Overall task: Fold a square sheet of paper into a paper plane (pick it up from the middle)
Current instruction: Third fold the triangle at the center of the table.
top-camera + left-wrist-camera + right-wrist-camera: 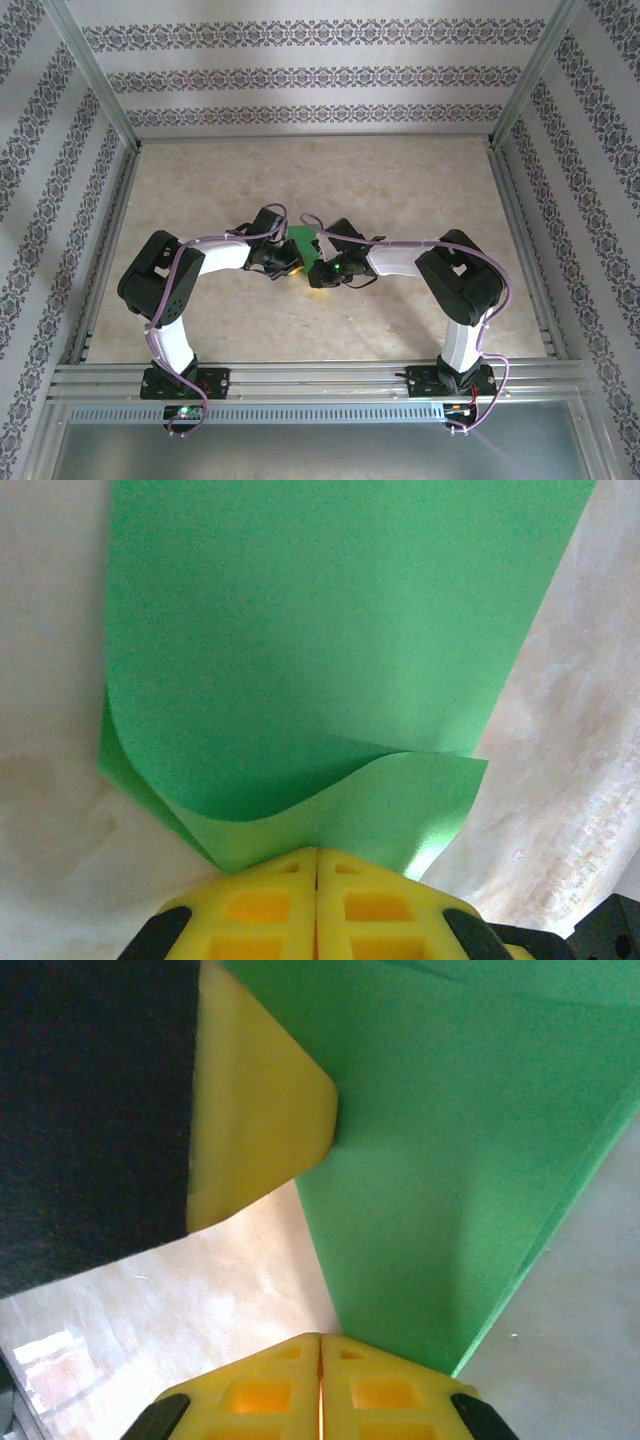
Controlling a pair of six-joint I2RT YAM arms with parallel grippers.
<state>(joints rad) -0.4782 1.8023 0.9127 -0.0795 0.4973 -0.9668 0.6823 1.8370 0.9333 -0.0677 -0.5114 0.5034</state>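
Observation:
The square sheet of paper [303, 242] is bright green and sits between the two grippers at the table's middle. In the left wrist view the sheet [330, 640] is folded over on itself, with a curled layer running down into the tips of my left gripper [317, 852], whose yellow fingers are pressed together on it. The right wrist view has the green sheet [470, 1160] slanting down to my right gripper [321, 1338], shut with the paper's lower end at its tips. A yellow finger of the left gripper [262, 1110] touches the sheet's left edge there. From above, the left gripper [285, 263] and right gripper [325, 270] almost meet.
The pale marbled tabletop [330, 180] is ringed by metal rails [320, 378], with patterned walls behind and at both sides. Both arms bend inward from their bases at the near edge.

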